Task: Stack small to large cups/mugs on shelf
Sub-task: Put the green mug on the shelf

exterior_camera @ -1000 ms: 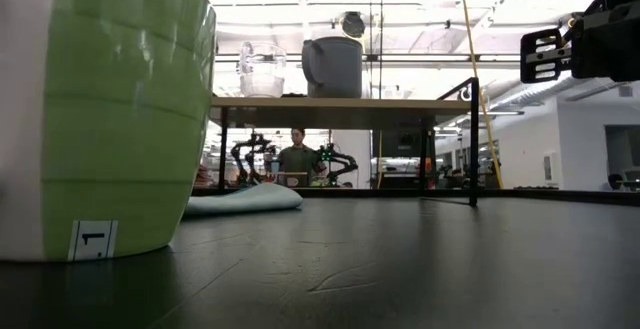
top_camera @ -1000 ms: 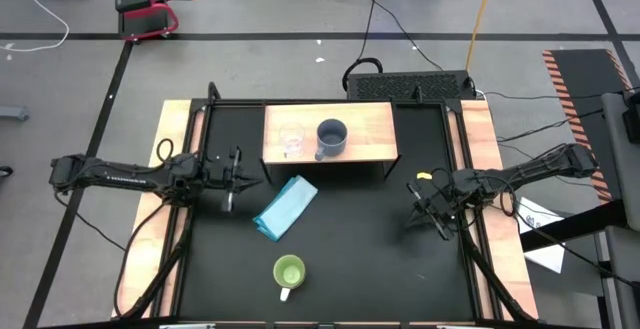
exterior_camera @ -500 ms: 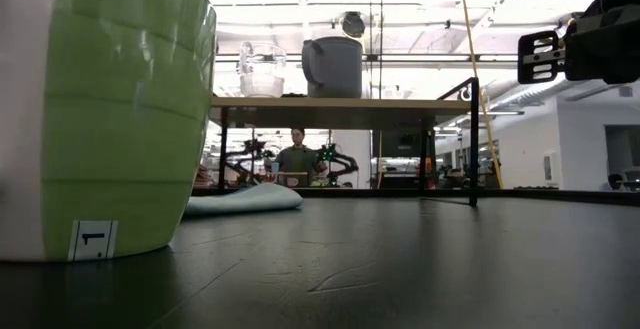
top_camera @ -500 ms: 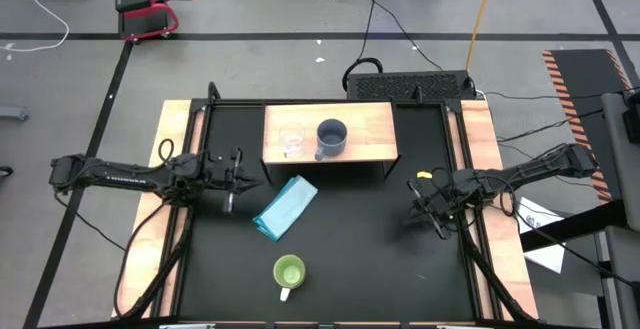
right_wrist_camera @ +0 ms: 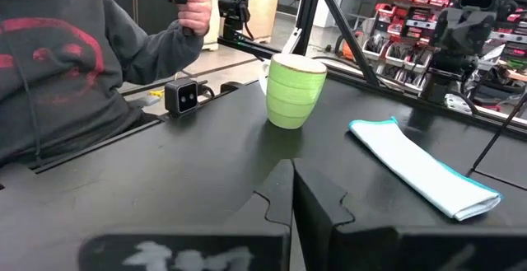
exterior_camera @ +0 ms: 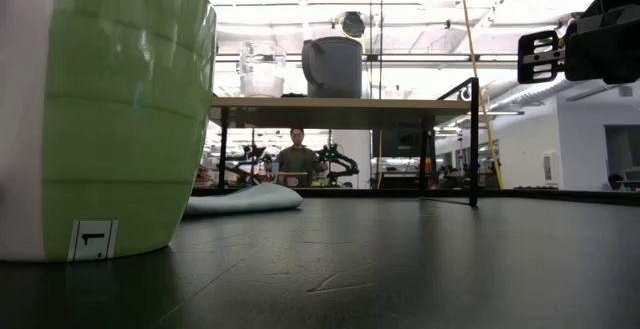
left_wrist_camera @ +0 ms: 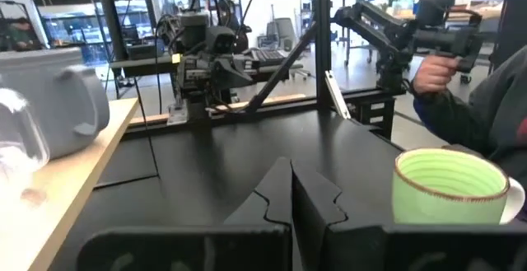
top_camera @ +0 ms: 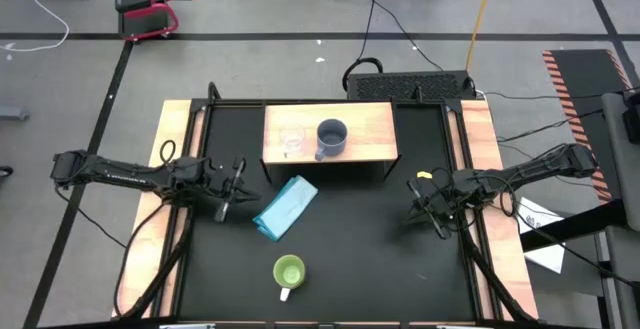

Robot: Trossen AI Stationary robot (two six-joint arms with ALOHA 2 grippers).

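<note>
Biggest risk I see: the lime-green glazed ceramic mug with its white handle sits alone near the front of the matte black table, well apart from the light-wood raised shelf. The glaze looks slick and the walls round, so a pinch on the rim could slip or tip it. The small clear glass cup and the grey-blue handled mug stand just beside each other on the shelf, so a careless approach might knock the glass. The soft light-blue folded cloth lies between mug and shelf. Left gripper and right gripper are both pinched closed, empty.
</note>
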